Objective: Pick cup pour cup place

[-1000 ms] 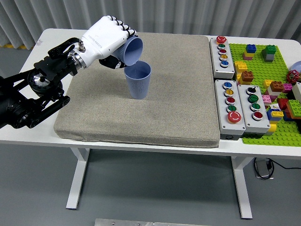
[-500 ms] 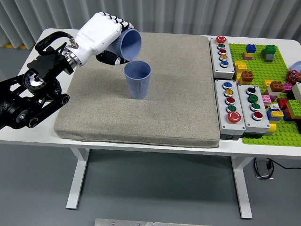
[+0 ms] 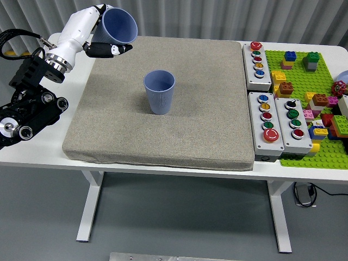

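Note:
A blue ribbed cup (image 3: 160, 92) stands upright in the middle of the grey mat (image 3: 163, 136). My left hand (image 3: 97, 32), white with black fingertips, is shut on a second blue cup (image 3: 119, 25). It holds that cup up over the mat's far left corner, tilted with its mouth facing right and toward the camera. The held cup is well to the left of and above the standing cup, apart from it. My right hand does not appear.
Three grey button boxes (image 3: 265, 124) lie right of the mat. A green baseplate (image 3: 315, 141) with several coloured bricks fills the far right. The black left arm (image 3: 30, 103) hangs over the table's left edge.
My left hand has drawn back up and to the left with its cup, away from the standing cup. The held cup has turned from a steep pour tilt toward more level.

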